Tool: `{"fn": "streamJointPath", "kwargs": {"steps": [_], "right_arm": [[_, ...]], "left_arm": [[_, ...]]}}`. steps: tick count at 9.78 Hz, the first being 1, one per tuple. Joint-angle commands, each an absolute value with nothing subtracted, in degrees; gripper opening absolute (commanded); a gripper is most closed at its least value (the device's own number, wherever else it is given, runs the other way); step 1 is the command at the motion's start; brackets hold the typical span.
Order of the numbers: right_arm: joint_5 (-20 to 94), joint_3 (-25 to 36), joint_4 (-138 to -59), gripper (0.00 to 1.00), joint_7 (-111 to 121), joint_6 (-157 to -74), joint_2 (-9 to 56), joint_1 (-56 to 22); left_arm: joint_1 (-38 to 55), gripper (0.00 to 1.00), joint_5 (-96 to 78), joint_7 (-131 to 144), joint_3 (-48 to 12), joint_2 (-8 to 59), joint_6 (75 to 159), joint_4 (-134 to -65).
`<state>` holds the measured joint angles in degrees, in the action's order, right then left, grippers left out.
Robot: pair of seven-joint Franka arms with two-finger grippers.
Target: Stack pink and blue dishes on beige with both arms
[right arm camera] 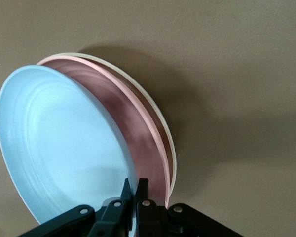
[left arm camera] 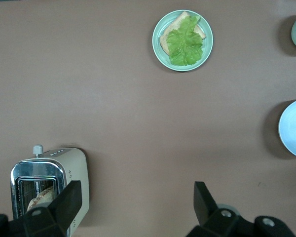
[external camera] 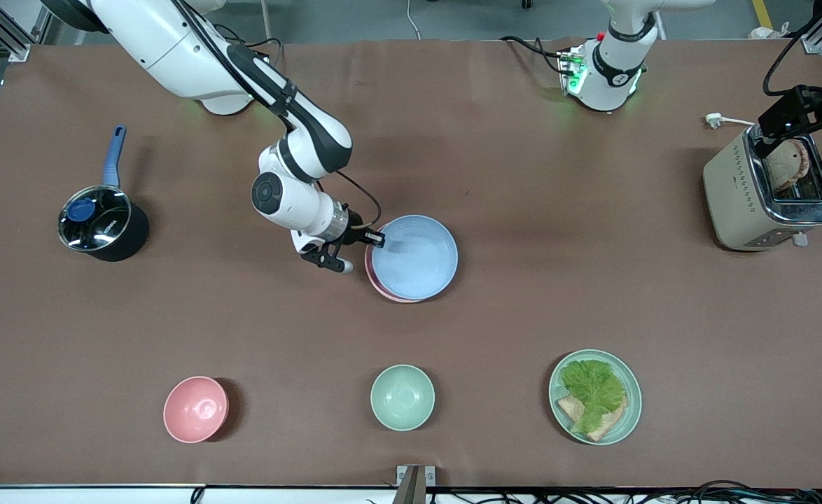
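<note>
My right gripper (external camera: 376, 240) (right arm camera: 136, 185) is shut on the rim of the light blue plate (external camera: 416, 256) (right arm camera: 59, 148), one finger inside the rim and one under it. The blue plate is tilted over the pale pink plate (external camera: 377, 283) (right arm camera: 138, 133), with a gap at the gripped side. The pink plate rests in the cream-beige plate (right arm camera: 160, 121), of which only an edge shows. The stack lies at the table's middle. My left gripper (left arm camera: 136, 192) is open and empty, high over the table near the toaster; it is at the right edge of the front view. The blue plate (left arm camera: 295, 129) also shows in the left wrist view.
A toaster (external camera: 768, 189) (left arm camera: 49, 182) with bread stands at the left arm's end. A black pot with a blue handle (external camera: 101, 224) stands at the right arm's end. Nearer the front camera lie a pink bowl (external camera: 196, 409), a mint-green bowl (external camera: 402, 397) and a green plate with lettuce (external camera: 595, 396) (left arm camera: 182, 40).
</note>
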<state>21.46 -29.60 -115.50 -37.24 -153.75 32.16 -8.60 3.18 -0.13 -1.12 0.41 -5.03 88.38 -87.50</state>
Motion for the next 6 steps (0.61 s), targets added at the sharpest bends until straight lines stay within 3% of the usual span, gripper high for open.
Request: {"fn": "streamJointPath", "kwargs": {"steps": [1,5,6], "right_arm": [[21.18,-30.15,-117.77,0.02,-37.18,-150.15,27.78,-6.68],[19.69,-29.97,-118.39,0.05,-37.18,-150.03,28.3,-6.42],[19.6,-29.88,-118.39,0.17,-37.09,-149.94,28.56,-6.33]], "left_arm": [[3.69,1.0,-2.8,-1.5,2.89,-0.8,85.61,-84.03],[3.34,1.0,-2.2,-1.14,2.64,-1.05,84.9,-85.6],[3.34,1.0,-2.11,-1.14,2.46,-1.32,84.99,-85.95]]}}
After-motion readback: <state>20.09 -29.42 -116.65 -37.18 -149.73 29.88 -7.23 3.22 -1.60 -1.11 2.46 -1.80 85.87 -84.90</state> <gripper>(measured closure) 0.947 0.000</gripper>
